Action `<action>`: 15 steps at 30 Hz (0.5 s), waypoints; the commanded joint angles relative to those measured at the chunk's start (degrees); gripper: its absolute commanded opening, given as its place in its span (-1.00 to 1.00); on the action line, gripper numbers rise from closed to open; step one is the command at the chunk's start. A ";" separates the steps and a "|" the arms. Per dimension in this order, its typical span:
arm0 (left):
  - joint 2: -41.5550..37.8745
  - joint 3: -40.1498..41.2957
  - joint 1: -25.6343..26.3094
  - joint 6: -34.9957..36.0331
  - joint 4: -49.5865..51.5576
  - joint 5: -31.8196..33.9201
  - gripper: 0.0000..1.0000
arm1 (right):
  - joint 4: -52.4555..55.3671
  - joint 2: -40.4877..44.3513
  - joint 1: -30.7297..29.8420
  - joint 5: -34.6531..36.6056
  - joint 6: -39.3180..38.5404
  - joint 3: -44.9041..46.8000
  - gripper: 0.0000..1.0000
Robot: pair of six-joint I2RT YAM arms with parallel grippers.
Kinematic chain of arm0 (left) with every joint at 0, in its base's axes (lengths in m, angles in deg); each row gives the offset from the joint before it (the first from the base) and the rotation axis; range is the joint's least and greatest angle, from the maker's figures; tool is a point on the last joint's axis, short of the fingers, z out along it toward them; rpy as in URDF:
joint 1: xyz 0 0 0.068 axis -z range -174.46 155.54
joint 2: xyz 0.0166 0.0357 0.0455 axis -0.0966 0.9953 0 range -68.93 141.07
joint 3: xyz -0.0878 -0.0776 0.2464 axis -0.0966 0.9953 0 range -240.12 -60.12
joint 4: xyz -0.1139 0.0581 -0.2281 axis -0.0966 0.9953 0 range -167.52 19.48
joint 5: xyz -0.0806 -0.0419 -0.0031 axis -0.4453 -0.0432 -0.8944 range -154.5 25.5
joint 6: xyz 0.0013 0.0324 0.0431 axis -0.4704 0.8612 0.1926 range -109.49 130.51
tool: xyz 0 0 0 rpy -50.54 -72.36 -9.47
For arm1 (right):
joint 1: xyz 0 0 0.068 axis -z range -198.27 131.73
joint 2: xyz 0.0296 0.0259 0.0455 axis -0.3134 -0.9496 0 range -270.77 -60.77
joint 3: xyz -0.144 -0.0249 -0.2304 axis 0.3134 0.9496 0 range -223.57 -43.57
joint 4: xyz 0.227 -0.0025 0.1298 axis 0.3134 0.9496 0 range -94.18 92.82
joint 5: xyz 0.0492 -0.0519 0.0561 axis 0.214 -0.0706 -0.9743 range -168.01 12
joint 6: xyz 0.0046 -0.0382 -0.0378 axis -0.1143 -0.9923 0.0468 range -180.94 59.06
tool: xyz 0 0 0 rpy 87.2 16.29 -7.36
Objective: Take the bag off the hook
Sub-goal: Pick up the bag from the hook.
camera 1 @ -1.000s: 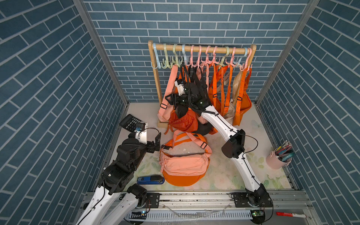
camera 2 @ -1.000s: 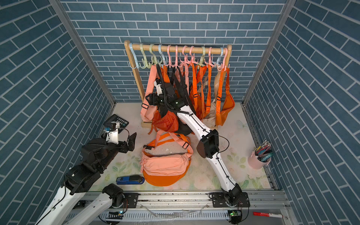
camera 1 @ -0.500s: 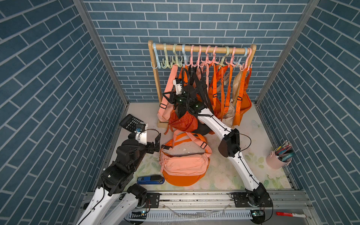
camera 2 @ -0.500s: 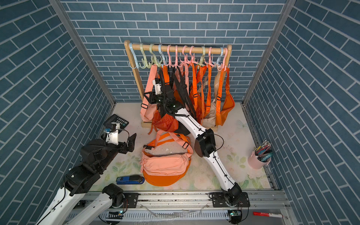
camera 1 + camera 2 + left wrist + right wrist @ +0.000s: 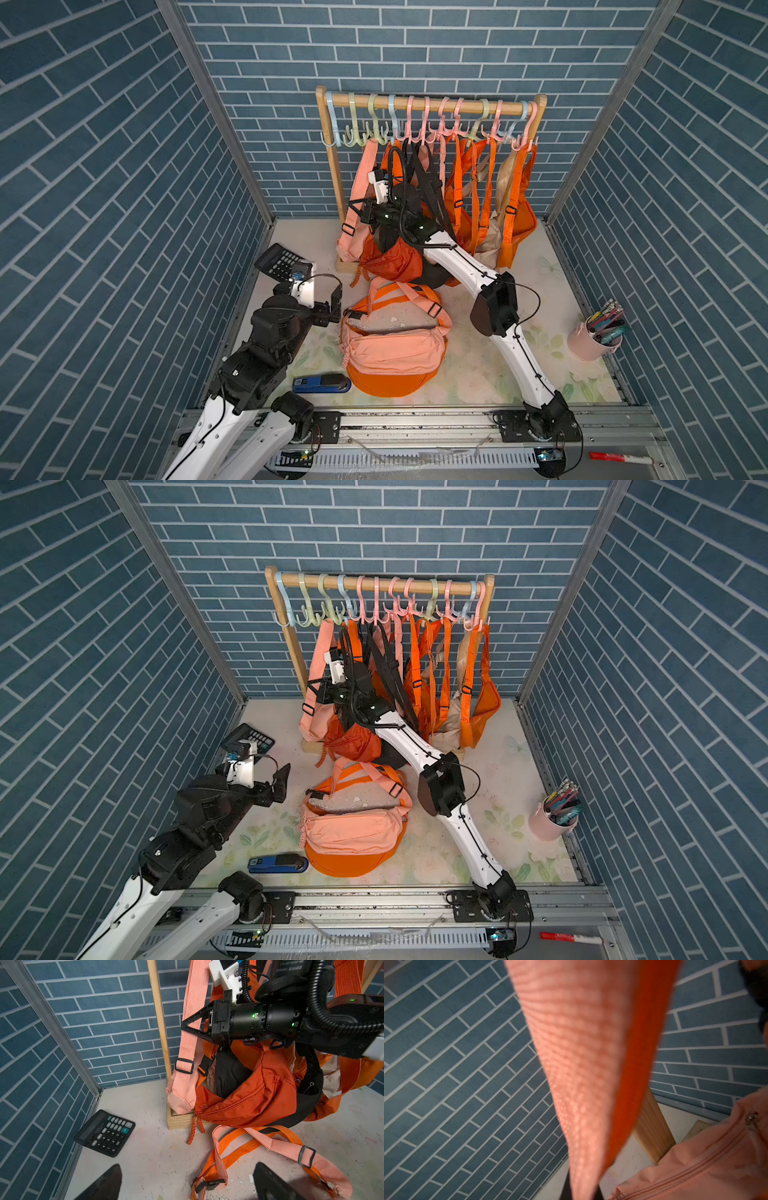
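Pink bag (image 5: 353, 245) hangs at the left end of the wooden rail (image 5: 470, 105) in both top views. It is suspended by its strap (image 5: 360, 183) from a pale green hook (image 5: 373, 120). The bag body sits low, just beside the rack's upright post (image 5: 334, 187), and its bottom reaches the wooden foot of the rack (image 5: 180, 1120).

Right fingers (image 5: 184, 1024) are closed to a point on this strap, roughly midway between the hook and the bag body. The left wrist view shows the tips pinching the pink webbing. The right wrist view is largely filled by the same strap (image 5: 581, 1064), blurred, with the bag's zipped top (image 5: 695, 1157) also in view.

Left fingers (image 5: 335, 303) stand fully apart and hold nothing. In the left wrist view the two fingertips (image 5: 110, 1182) are well apart above the worktop (image 5: 478, 374). They hover just beside the loose straps of a second pink bag (image 5: 390, 349), which lies flat on top of an orange bag (image 5: 386, 384).

A dark orange bag (image 5: 390, 262) hangs immediately next to the pink bag. More orange and beige bags occupy the hooks toward the right post. A calculator (image 5: 278, 259) lies by the left wall. A blue stapler (image 5: 322, 382) lies near the front edge. A pink cup of pens (image 5: 590, 343) stands at the right side.
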 commanded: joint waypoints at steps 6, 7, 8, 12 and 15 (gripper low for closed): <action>0.38 0.40 -0.54 1.04 0.41 2.12 0.99 | 4.50 9.68 -1.18 -6.38 -4.39 2.72 -1.00; 0.52 0.50 -0.54 1.13 0.37 2.30 0.99 | 5.55 10.48 -1.25 -7.11 -5.18 3.21 -1.00; 0.64 0.49 -0.46 1.26 0.35 2.44 0.99 | 6.14 11.21 -1.26 -7.76 -5.59 3.74 -1.00; 1.13 0.38 -0.59 1.67 0.57 3.39 0.99 | 6.39 15.32 -1.28 -9.55 -6.66 8.45 -1.00; 1.42 0.43 -0.61 1.75 0.66 3.90 0.99 | 5.35 19.98 -1.24 -10.63 -6.99 12.87 -1.00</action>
